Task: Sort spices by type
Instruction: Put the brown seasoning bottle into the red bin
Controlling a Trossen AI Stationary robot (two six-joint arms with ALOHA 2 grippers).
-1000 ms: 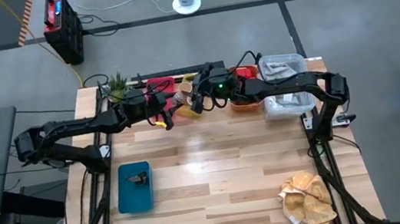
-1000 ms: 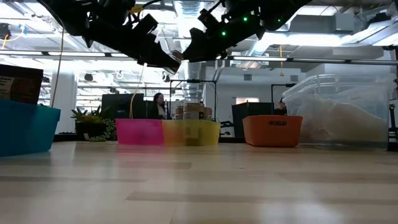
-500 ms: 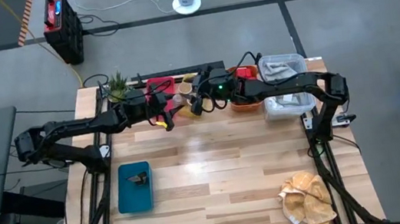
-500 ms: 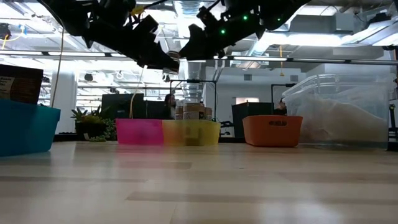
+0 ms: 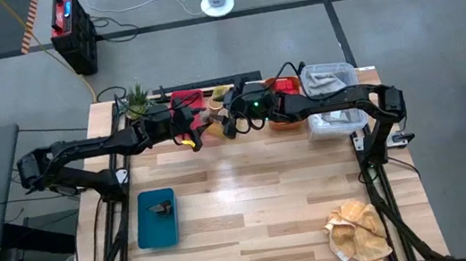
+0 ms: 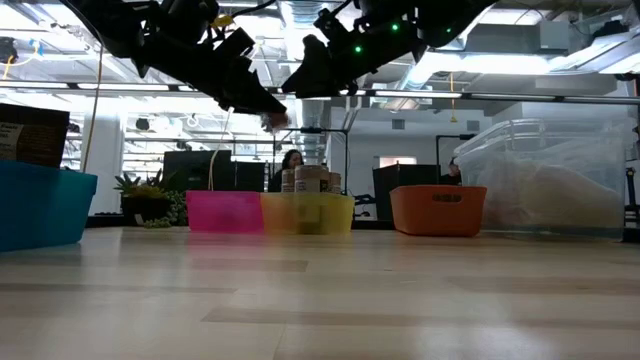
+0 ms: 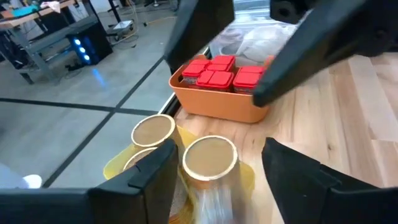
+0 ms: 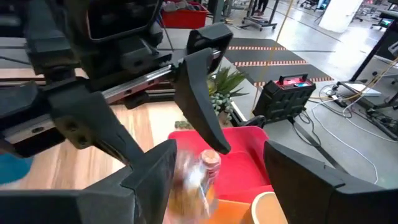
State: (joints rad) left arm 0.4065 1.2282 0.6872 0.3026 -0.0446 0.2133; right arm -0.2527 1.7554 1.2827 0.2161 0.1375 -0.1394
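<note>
My left gripper (image 5: 200,133) hangs open above the trays at the table's far edge. Just below its fingertips a small glass jar with a tan top (image 8: 198,173) (image 6: 278,120) shows blurred in mid-air, touching no finger that I can see. It is over the place where the red tray (image 6: 225,212) meets the yellow tray (image 6: 330,213). Tan cylinders (image 7: 152,130) stand in the yellow tray, and red tins (image 7: 217,70) fill the orange tray (image 7: 214,106). My right gripper (image 5: 229,124) faces the left one, open, with nothing between its fingers.
A blue tray (image 5: 156,220) with a small dark thing in it lies near the left edge. A beige cloth (image 5: 359,231) lies at the near right corner. A clear bin (image 5: 333,99) stands far right, a plant (image 5: 134,98) far left. A person (image 6: 292,165) stands behind the table.
My left gripper has let go of the small jar. The jar sat at its fingertips before and now shows blurred below them, dropping toward the trays. Both arms have stayed in place.
</note>
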